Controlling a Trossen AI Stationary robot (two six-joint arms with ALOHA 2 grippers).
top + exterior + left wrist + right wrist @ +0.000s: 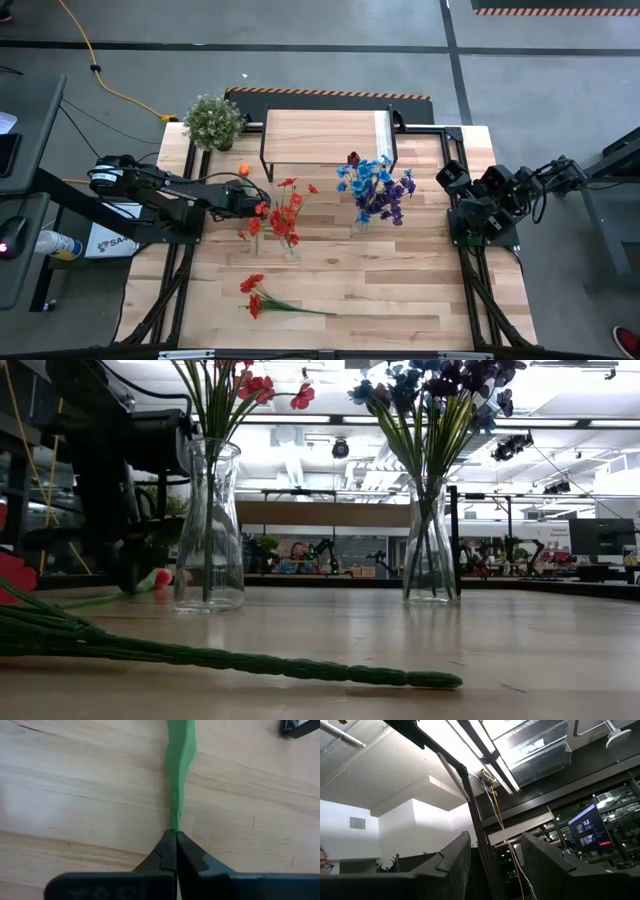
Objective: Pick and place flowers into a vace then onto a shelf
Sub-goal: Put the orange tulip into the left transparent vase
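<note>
My left gripper (175,833) is low over the table, left of the glass vase (289,246) that holds red flowers (285,215), and it is shut on a green stem (179,765). An orange tulip head (243,171) lies just beyond it toward the far edge. A second vase (430,545) holds blue and purple sprays (375,188). More red flowers (255,293) lie on the table near the front, their stem (300,665) flat on the wood. The shelf (325,138) stands at the back. My right gripper (495,865) waits open at the table's right edge, pointing up. My left gripper pinches the green stem at its near end (174,822) between its two fingertips. The fingers come steeply from above. The stem lies on the wooden table top and runs away from the fingertips; its flower head is outside the wrist view.
A bushy potted plant (212,120) stands at the far left corner beside the shelf. A small dark red bud (352,157) sits by the shelf's front edge. Bare wood lies between the two vases and along the front right of the table (420,290).
</note>
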